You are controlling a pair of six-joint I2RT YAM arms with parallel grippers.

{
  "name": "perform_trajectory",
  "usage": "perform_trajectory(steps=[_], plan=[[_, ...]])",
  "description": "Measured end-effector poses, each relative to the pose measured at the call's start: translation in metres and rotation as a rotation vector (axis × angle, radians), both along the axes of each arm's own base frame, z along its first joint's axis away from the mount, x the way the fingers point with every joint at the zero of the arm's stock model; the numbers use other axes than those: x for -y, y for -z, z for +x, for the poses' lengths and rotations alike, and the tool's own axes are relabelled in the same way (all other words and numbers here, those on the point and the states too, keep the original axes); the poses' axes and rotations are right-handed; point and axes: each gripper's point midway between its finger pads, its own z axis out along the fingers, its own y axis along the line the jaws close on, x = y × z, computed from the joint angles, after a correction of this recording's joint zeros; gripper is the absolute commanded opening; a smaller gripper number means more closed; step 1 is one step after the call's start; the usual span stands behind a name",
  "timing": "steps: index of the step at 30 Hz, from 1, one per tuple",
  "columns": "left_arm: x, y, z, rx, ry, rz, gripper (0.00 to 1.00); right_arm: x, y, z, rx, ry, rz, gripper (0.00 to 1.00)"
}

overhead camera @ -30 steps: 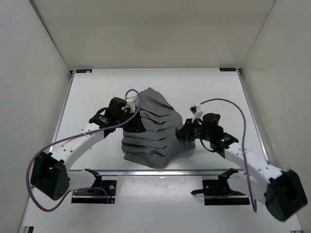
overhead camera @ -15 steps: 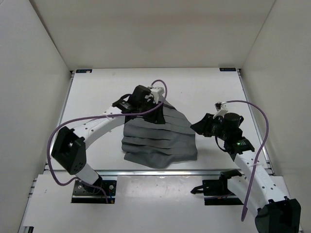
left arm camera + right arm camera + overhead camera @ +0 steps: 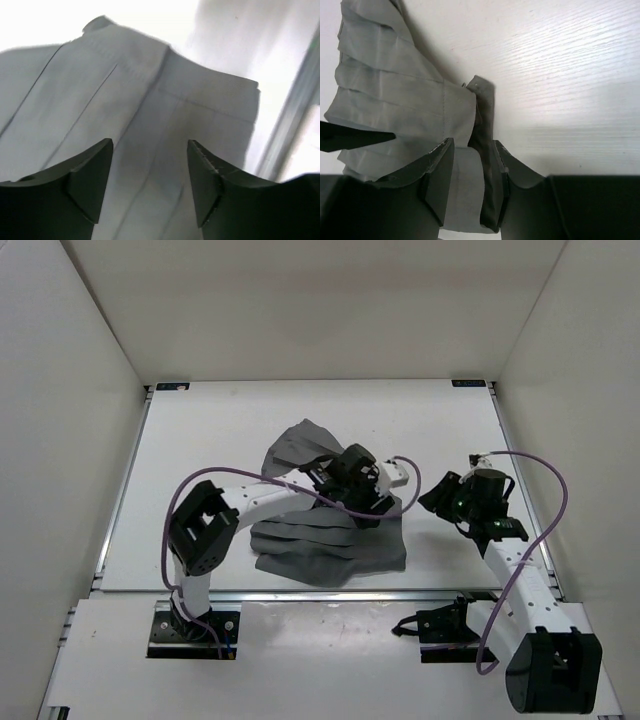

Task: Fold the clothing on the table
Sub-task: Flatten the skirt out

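Observation:
The clothing (image 3: 320, 552), dark grey and pleated, lies in a loose heap in the middle of the white table (image 3: 200, 430), with a flap spread toward the far left. My left gripper (image 3: 378, 508) reaches across it to its right side. In the left wrist view that gripper (image 3: 149, 150) is open above the pleats (image 3: 125, 90), holding nothing. My right gripper (image 3: 438, 498) sits just right of the heap. In the right wrist view it (image 3: 473, 146) is open, and the clothing's hemmed corner (image 3: 470, 105) lies between and under its fingers, unpinched.
White walls enclose the table on three sides. A metal rail (image 3: 300, 592) runs along the near edge, and another rail (image 3: 295, 115) shows beside the cloth. The left arm's elbow (image 3: 205, 530) stands left of the heap. Purple cables loop over both arms.
The raised clothing was laid down and now lies lower and wider. My left gripper swung from its left side across to its right and opened. My right gripper opened and drew back to the right.

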Motion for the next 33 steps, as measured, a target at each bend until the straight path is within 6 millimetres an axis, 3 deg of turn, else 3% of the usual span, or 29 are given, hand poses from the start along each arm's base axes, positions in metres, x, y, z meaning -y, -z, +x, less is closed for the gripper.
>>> perform_trajectory(steps=[9,15,20,31,33], plan=[[0.023,0.027,0.007,0.183,0.159,0.059,0.79,0.018,-0.016,0.017,0.013,0.083,-0.022,0.35],[0.041,0.014,0.018,0.297,0.205,0.002,0.83,0.029,-0.006,0.02,-0.034,0.145,-0.045,0.37],[0.054,0.01,0.01,0.329,0.275,-0.039,0.83,0.042,-0.004,0.023,-0.055,0.207,-0.069,0.39],[0.069,0.055,-0.006,0.334,0.37,0.009,0.79,0.045,-0.008,0.03,-0.057,0.223,-0.068,0.4],[0.071,0.058,-0.005,0.341,0.369,0.009,0.71,0.044,-0.008,0.03,-0.057,0.221,-0.067,0.4]])
